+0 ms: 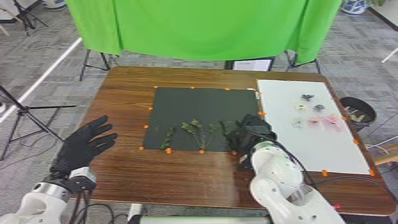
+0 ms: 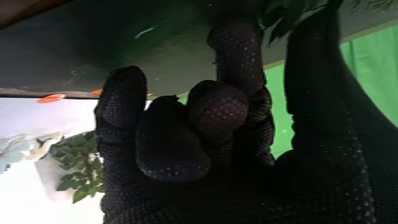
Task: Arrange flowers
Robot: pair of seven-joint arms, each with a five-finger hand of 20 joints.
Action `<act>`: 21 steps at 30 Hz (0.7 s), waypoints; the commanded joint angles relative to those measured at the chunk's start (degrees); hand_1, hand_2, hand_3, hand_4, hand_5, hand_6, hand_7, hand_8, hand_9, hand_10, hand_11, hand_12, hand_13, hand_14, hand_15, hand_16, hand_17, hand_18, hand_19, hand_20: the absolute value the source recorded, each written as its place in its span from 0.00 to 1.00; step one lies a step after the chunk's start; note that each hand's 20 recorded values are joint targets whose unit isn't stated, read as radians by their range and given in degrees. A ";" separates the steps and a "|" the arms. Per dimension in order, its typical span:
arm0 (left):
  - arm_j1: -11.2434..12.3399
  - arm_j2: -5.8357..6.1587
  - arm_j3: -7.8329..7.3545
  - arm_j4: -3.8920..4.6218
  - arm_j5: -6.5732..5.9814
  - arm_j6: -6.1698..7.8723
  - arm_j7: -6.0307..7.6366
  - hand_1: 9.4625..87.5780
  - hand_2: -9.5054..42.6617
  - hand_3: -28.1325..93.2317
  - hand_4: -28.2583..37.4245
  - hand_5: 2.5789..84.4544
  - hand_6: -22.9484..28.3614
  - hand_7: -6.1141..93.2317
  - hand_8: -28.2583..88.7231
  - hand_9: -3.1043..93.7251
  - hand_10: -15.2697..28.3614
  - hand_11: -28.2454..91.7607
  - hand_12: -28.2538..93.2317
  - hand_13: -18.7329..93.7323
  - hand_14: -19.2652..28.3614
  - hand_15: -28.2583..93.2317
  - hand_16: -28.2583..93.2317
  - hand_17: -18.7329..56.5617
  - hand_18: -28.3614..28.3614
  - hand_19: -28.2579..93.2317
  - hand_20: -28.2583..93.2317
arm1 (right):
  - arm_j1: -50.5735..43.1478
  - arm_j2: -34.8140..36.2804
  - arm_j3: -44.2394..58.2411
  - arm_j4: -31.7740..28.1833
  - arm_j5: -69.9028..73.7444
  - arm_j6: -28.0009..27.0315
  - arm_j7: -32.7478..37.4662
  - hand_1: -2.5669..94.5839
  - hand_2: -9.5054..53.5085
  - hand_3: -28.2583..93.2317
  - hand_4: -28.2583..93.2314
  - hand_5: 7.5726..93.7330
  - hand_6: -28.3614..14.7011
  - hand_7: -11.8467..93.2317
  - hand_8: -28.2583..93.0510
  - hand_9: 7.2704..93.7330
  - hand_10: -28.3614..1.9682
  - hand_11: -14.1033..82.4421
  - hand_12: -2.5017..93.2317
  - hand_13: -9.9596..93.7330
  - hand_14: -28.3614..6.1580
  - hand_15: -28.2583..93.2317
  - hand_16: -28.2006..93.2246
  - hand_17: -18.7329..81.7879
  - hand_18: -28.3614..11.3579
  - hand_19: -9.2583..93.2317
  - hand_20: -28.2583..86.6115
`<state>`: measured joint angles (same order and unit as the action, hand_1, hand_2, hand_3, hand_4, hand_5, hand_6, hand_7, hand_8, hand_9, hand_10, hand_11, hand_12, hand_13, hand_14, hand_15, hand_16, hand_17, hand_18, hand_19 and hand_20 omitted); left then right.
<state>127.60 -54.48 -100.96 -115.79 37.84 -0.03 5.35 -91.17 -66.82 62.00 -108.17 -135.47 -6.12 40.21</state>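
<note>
Black-gloved left hand [image 1: 82, 146] is open; black-gloved right hand [image 1: 254, 131] is at the dark rectangular mat [image 1: 191, 100], near green leafy stems [image 1: 195, 131], grip impossible to tell.

The head view looks forward and down from above the brown wooden bench [image 1: 124, 170], far enough off to take in nearly its whole top and the hanging green cloth [image 1: 200, 25] beyond. The right wrist view looks along the black-gloved right robot hand [image 1: 251, 131] from very near. The 2 views share that robot hand, the dark rectangular mat [image 1: 204, 100] and the green cloth.
</note>
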 commanded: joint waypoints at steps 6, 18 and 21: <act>0.66 -0.04 -0.10 -0.04 0.12 -0.71 -0.57 0.21 0.12 0.83 0.00 0.34 0.56 0.28 0.14 0.29 0.66 0.47 0.35 0.37 0.78 0.58 0.19 0.15 0.90 0.62 0.28 | -0.58 1.86 0.69 0.23 -2.09 1.29 -0.12 0.30 0.00 0.92 0.01 0.71 0.63 0.58 0.28 0.81 0.57 0.81 0.51 0.81 0.57 0.96 0.51 0.50 0.24 0.89 0.55; 1.09 0.05 -0.49 -0.31 0.09 -0.56 -0.59 0.20 0.12 0.83 0.00 0.34 0.56 0.29 0.14 0.29 0.66 0.47 0.35 0.37 0.78 0.58 0.19 0.15 0.90 0.62 0.28 | 3.40 7.89 4.72 -2.96 -0.01 4.92 1.75 0.27 0.00 0.92 0.03 0.57 0.57 0.56 0.11 0.65 0.51 0.78 0.47 0.72 0.51 0.92 0.49 0.46 0.19 0.87 0.57; 1.48 -0.06 -0.81 -0.52 0.07 -0.44 -0.60 0.20 0.12 0.83 0.00 0.34 0.56 0.28 0.14 0.29 0.66 0.47 0.35 0.37 0.78 0.58 0.19 0.15 0.90 0.62 0.28 | 4.02 10.45 6.31 -1.84 -0.79 6.26 -0.11 0.27 0.00 0.92 0.03 0.50 0.54 0.50 0.12 0.57 0.43 0.71 0.41 0.67 0.49 0.89 0.47 0.44 0.18 0.86 0.57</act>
<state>127.86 -54.44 -101.17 -115.84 37.88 -0.14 5.16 -89.88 -61.42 64.22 -110.07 -135.64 -2.08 41.62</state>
